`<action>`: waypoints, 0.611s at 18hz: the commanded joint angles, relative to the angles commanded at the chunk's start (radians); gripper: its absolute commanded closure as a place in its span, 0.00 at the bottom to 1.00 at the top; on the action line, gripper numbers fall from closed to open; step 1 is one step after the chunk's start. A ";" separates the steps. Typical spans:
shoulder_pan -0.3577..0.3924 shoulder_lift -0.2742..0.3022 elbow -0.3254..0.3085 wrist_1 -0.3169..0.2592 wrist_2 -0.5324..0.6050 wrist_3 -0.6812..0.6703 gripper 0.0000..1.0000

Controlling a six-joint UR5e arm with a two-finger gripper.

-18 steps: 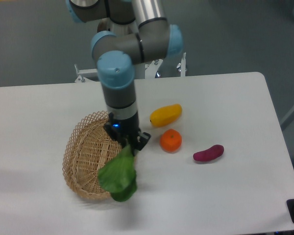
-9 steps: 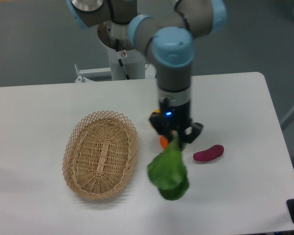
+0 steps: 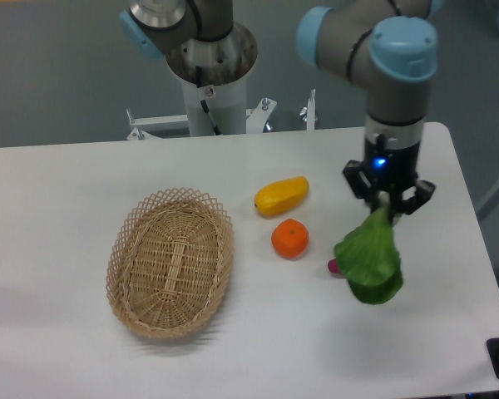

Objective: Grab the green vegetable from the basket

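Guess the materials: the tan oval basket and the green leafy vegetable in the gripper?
The tan oval basket looks like woven wicker or straw, matte: visible weave with an open lattice rim. The green leafy vegetable, hanging from the gripper, looks like a moulded plastic or rubber toy: mottled green, ribbed like leaf veins, faint sheen. Which of the two is unclear.

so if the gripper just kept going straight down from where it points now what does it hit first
Probably the table. The gripper points down with the green vegetable hanging from it, so the leaves would touch first. The purple vegetable peeks out at the leaf's left edge; depth is unclear, so it might be brushed.
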 joint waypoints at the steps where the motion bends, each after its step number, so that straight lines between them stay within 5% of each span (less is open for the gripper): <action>1: 0.002 0.000 0.000 -0.002 0.000 0.000 0.75; 11: -0.003 -0.011 0.006 0.000 -0.003 -0.002 0.75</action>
